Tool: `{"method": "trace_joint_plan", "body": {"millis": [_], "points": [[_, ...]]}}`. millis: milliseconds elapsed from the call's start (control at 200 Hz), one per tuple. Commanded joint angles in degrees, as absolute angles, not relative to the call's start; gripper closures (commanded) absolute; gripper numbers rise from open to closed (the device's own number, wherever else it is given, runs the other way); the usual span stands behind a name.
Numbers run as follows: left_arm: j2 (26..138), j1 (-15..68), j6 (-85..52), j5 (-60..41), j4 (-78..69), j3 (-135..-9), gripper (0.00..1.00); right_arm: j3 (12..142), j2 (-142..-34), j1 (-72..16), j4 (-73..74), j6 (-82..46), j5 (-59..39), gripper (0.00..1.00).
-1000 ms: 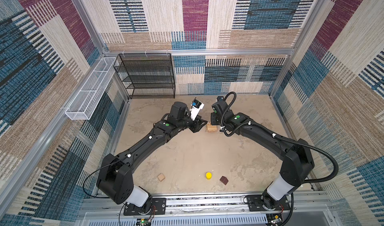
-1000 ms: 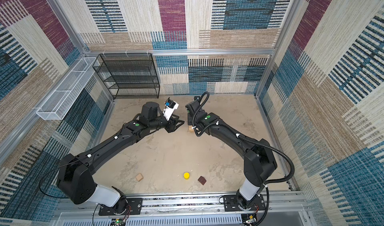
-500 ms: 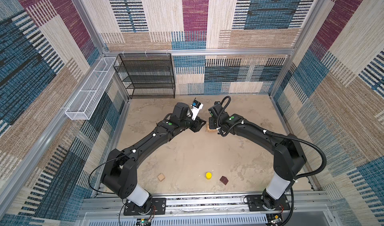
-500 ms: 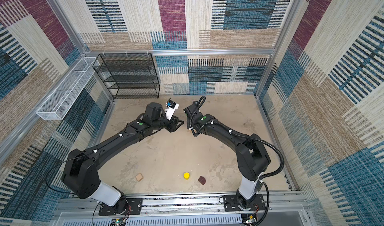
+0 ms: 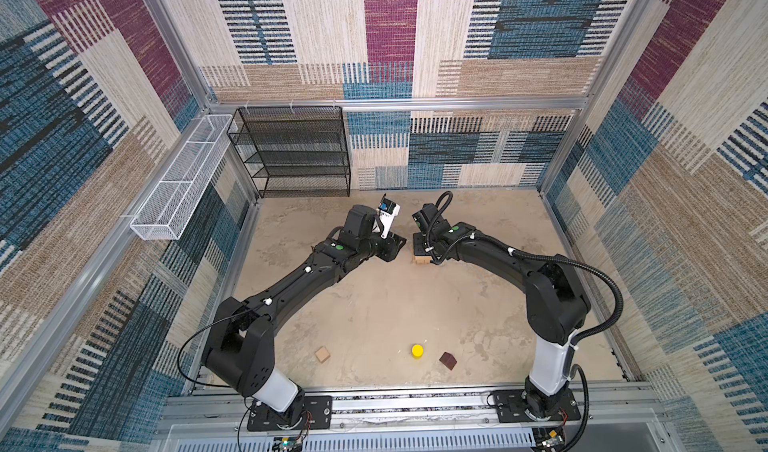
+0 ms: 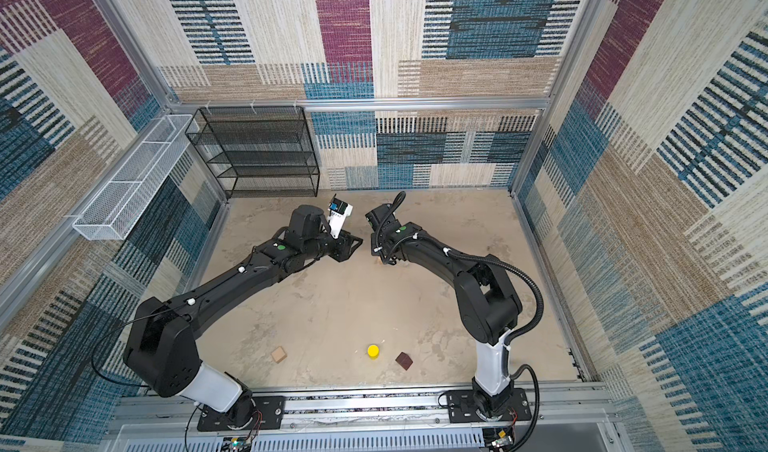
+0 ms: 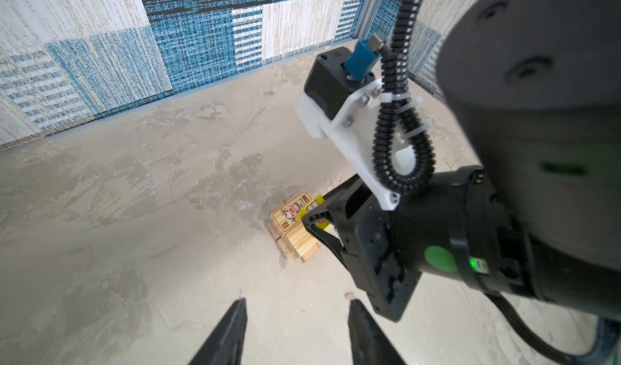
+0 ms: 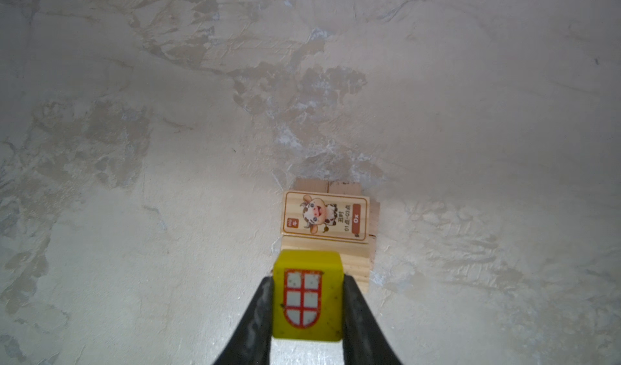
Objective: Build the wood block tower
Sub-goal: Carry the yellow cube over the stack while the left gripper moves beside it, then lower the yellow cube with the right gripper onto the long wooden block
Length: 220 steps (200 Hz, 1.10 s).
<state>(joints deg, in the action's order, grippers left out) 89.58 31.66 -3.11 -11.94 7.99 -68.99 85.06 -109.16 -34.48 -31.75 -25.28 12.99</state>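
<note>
Tabletop (image 8: 134, 145) holds tower (image 8: 361, 262) whose plank (image 8: 325, 217) seemingly reads "Ox".

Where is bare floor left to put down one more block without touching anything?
Widest: the middle of the table, between the plank stack and the front row of tan cube, yellow cylinder and dark brown block. Also bare: in front of the black shelf. Crowded: around the stack, where the left gripper and the right gripper, holding a yellow block, meet.
</note>
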Motion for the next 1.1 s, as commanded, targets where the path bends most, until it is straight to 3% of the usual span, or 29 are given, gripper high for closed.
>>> {"method": "trace_joint_plan", "body": {"millis": [0,1097], "points": [[88.98,31.55,-4.04,-10.9,7.48,-68.88,0.47,86.44,-110.37,-33.98,-32.48,-24.42,12.3,1.0],[89.03,31.51,-3.78,-10.99,7.37,-68.71,0.47,93.02,-117.04,-31.74,-35.72,-22.94,10.8,0.99]]}}
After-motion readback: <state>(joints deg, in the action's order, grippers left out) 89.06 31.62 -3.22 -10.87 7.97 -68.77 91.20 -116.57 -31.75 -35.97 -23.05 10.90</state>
